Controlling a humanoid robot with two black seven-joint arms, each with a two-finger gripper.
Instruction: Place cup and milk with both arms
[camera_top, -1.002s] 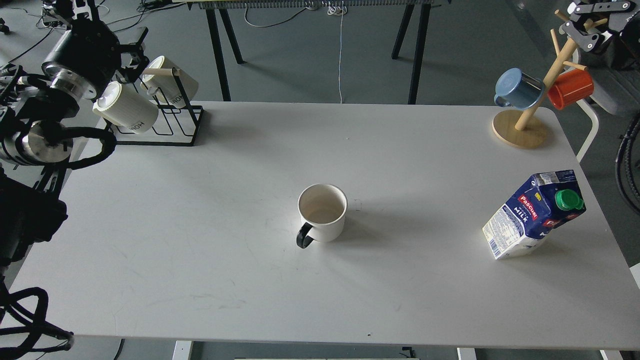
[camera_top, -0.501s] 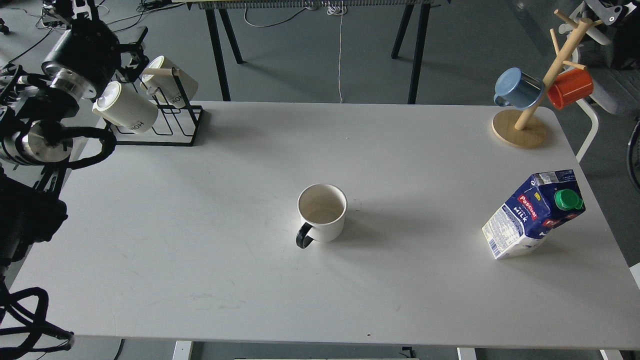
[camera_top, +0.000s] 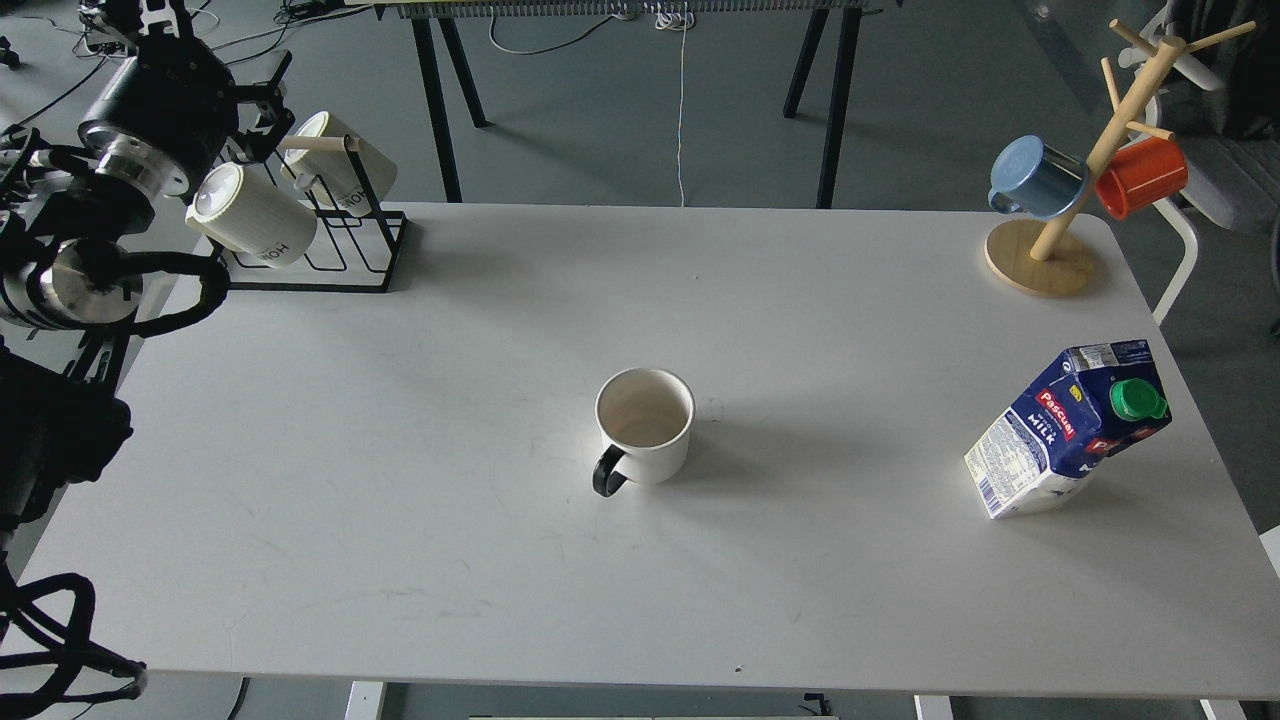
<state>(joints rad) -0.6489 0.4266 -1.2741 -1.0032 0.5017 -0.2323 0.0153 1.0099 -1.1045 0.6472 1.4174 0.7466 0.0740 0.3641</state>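
The cup (camera_top: 645, 425), a smooth white mug with a black handle pointing toward me, stands upright at the middle of the white table (camera_top: 400, 480). The milk (camera_top: 1065, 430), a dark blue and white carton with a green cap, stands near the table's right edge. My left arm comes in at the far left; its gripper (camera_top: 262, 98) is dark and sits beside the mugs at the back left, far from the cup. I cannot tell its fingers apart. My right gripper is out of view.
A black wire rack (camera_top: 330, 250) with two smooth white mugs (camera_top: 255, 215) stands at the back left corner. A wooden mug tree (camera_top: 1040, 255) with a blue mug (camera_top: 1035, 178) and an orange mug (camera_top: 1140, 175) stands at the back right corner.
My right gripper, seen at the top right by the mug tree one second ago, has drawn back out of view. My left arm has barely moved. Cup and milk have not moved.
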